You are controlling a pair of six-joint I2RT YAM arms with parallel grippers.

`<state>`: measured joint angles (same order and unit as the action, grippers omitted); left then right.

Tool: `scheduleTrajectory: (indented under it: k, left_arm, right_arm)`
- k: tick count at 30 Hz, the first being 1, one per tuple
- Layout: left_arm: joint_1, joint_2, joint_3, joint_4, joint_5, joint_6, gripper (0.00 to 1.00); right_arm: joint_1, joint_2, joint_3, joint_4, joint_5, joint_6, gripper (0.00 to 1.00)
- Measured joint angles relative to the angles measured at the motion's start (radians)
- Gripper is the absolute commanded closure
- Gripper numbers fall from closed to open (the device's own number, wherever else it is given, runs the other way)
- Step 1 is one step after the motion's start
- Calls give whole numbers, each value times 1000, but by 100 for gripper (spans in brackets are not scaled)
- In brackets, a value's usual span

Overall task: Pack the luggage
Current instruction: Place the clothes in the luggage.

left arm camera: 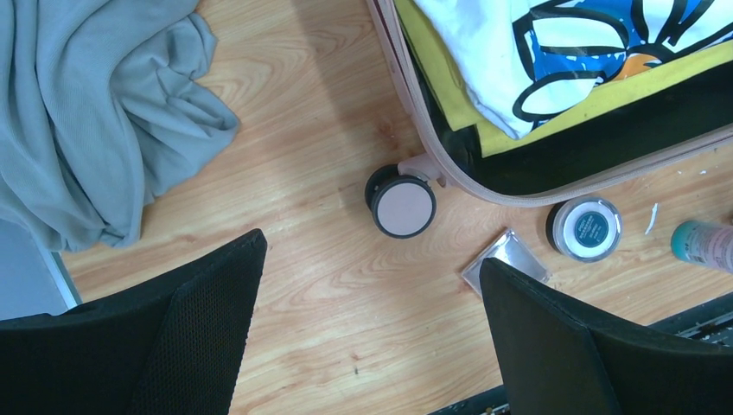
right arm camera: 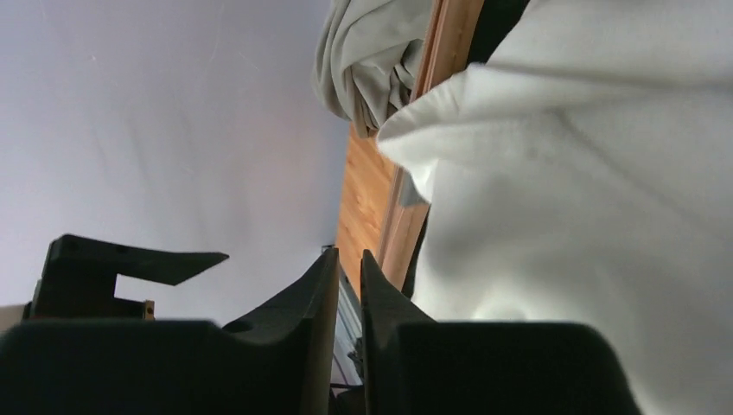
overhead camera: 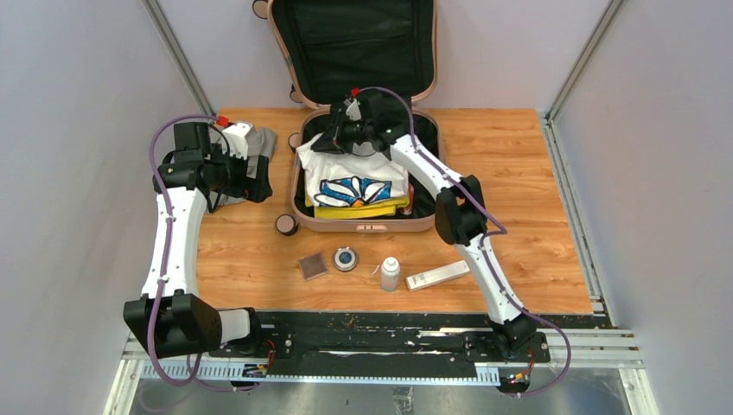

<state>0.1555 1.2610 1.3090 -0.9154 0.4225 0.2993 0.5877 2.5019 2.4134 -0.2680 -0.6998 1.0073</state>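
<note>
Luggage [overhead camera: 363, 225] holds our right gripper [right arm camera: 348, 255], its fingers nearly together with nothing between them, beside the white daisy shirt [overhead camera: 359, 177] that lies on a yellow garment [overhead camera: 363, 210]. Our left gripper [left arm camera: 372, 251] hangs spread wide and empty. The case lies open at the table's twelve o'clock. We judge packing partly done: the grey cloth [overhead camera: 251, 143] at its nine o'clock and the compact [overhead camera: 312, 265], jar [overhead camera: 345, 258], bottle [overhead camera: 390, 273] and white tube [overhead camera: 436, 276] at six o'clock remain outside.

White arms [overhead camera: 177, 233], black joints [overhead camera: 458, 216], purple cables [overhead camera: 156, 147]
</note>
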Motion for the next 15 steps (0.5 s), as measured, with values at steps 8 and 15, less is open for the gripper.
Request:
scheduleTrajectory:
  k: [8,15]
  left_arm:
    - [0,11,-3,0,-8,0,0]
    - [0,23,-9,0,-26,5,0]
  right_arm:
    - [5,228,58,216,12,166,100]
    - [8,131,-80,204,225,153,100]
